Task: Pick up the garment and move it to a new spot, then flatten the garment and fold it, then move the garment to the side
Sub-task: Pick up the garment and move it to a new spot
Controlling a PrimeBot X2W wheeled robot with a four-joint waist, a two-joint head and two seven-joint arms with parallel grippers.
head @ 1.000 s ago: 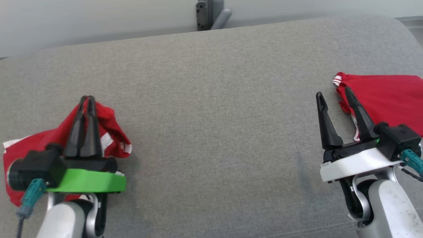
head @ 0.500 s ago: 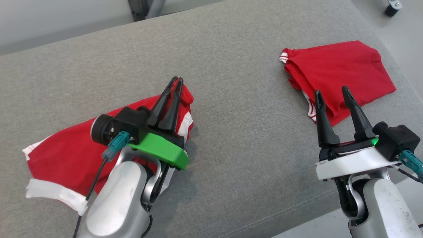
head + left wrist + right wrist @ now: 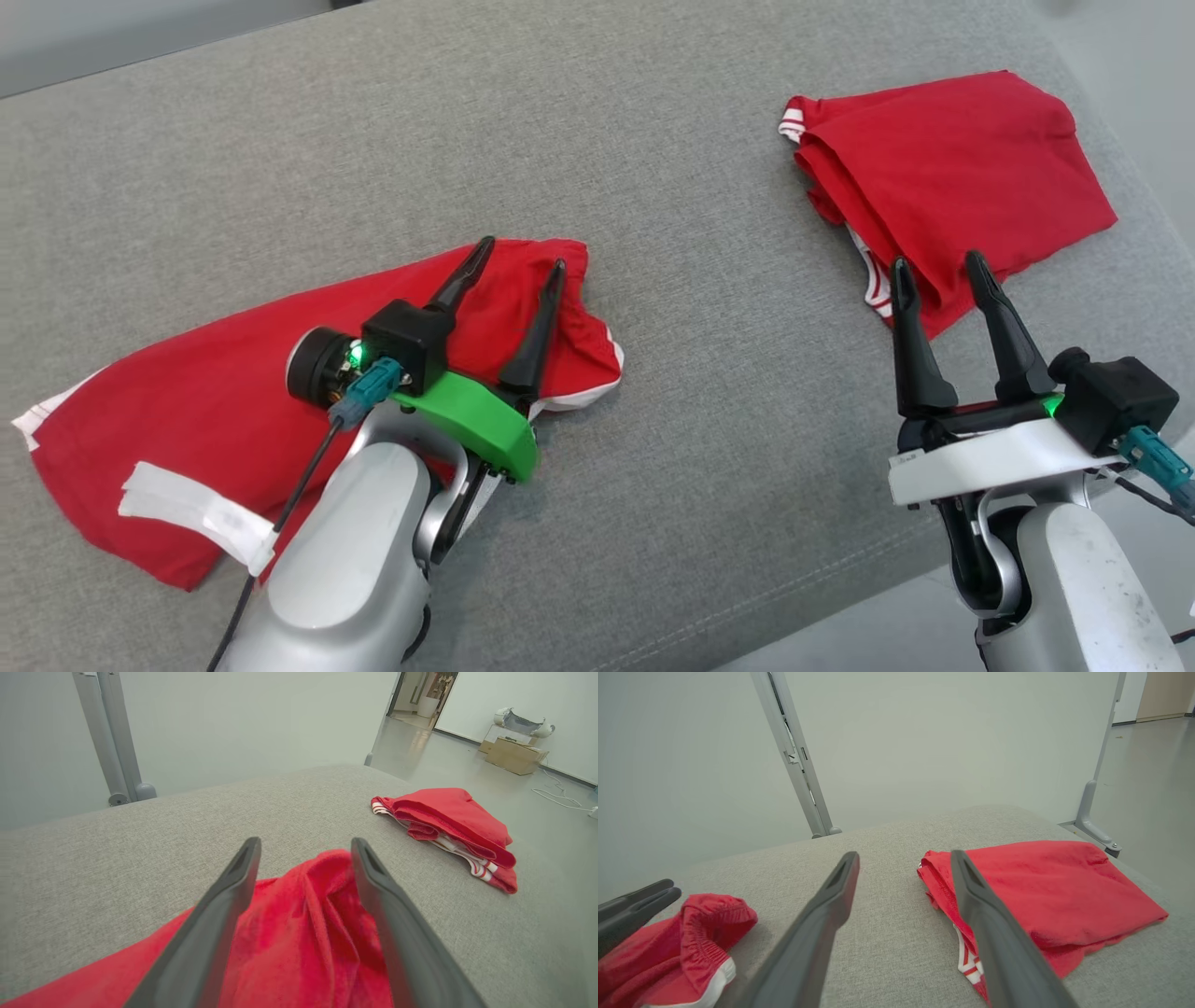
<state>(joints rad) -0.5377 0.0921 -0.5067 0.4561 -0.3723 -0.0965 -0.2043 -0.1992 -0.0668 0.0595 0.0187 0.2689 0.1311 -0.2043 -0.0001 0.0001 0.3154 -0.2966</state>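
Garment (image 3: 215,411) — soft, light, limp red knit, judged likely to bunch; best gripped at waistband (image 3: 698,914). Left hand (image 3: 521,254) spread open over it, holding nothing — right hand (image 3: 936,261) open, empty.

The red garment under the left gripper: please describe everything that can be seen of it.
The red garment looks like soft knitted cloth with white trim at its edges and a gathered, elastic-looking hem. It lies loose and wrinkled, not folded, on the left part of the grey fabric surface. The left gripper stands over its bunched end with the jaws open; whether the fingers touch the cloth I cannot tell.
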